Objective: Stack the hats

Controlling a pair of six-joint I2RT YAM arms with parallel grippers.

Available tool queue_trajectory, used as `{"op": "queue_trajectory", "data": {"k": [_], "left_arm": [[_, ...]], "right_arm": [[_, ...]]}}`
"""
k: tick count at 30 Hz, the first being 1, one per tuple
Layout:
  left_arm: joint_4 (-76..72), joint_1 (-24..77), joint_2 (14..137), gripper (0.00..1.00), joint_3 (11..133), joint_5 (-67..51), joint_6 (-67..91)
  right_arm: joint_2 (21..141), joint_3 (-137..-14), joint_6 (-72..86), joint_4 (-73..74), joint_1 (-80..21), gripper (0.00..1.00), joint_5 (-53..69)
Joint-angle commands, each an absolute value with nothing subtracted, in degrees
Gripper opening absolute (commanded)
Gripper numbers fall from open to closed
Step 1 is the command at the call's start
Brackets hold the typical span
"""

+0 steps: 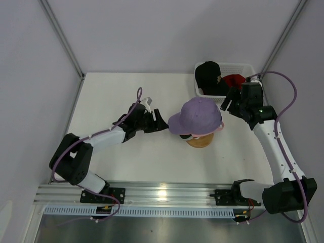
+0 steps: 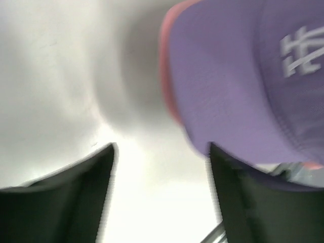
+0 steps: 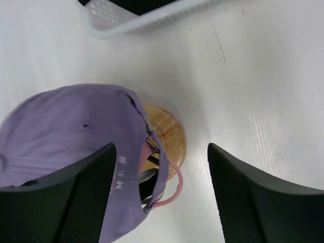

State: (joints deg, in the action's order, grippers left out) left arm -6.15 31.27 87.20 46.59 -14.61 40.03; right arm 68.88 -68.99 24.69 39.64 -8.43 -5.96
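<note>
- The lavender cap sits over a pink cap on the wooden stand, in the middle of the counter. A black cap and a red cap lie in the basket.
- The left fingers are spread beside the brim, pinching nothing. The right fingers are spread above the back strap, also empty.
- The caps look light, soft and floppy, so the stiffer brim or the rear band should give the surest hold.

- Five caps: one lavender cap, one pink cap, one dark green and white cap, one black cap, one red cap.
- One wooden stand.
- One white basket.
</note>
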Motion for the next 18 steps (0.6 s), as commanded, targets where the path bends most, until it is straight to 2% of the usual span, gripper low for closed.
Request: {"op": "queue_trajectory", "data": {"k": [1, 2, 4, 10, 11, 13, 18], "left_arm": [[6.3, 31.2, 80.8, 0.84, 50.2, -10.0, 33.5], [8.2, 31.2, 78.9, 0.90, 51.3, -9.2, 32.7], [15.0, 30.8, 77.4, 0.93, 56.8, -7.5, 30.7], [27.1, 26.9, 74.0, 0.95, 70.0, -6.9, 22.8], [27.6, 26.7, 73.7, 0.95, 72.7, -7.1, 21.2], [28.6, 26.7, 73.2, 0.99, 76.0, -7.6, 17.1], [35.1, 26.7, 78.1, 0.98, 88.0, -9.0, 14.1]], "right_arm": [[69.1, -79.4, 22.6, 44.6, -8.2, 0.80, -8.7], [69.3, -81.5, 22.1, 45.3, -7.7, 0.83, -9.1], [71.5, -88.2, 19.9, 45.0, -6.9, 0.86, -9.2], [82.7, -99.3, 11.0, 36.8, -5.5, 0.94, -7.3], [84.8, -100.4, 9.1, 34.7, -5.5, 0.99, -6.2], [91.7, -102.6, 4.8, 32.8, -5.5, 1.00, -1.2], [109.7, -116.3, 0.4, 34.4, -5.5, 0.99, 9.9]]}}
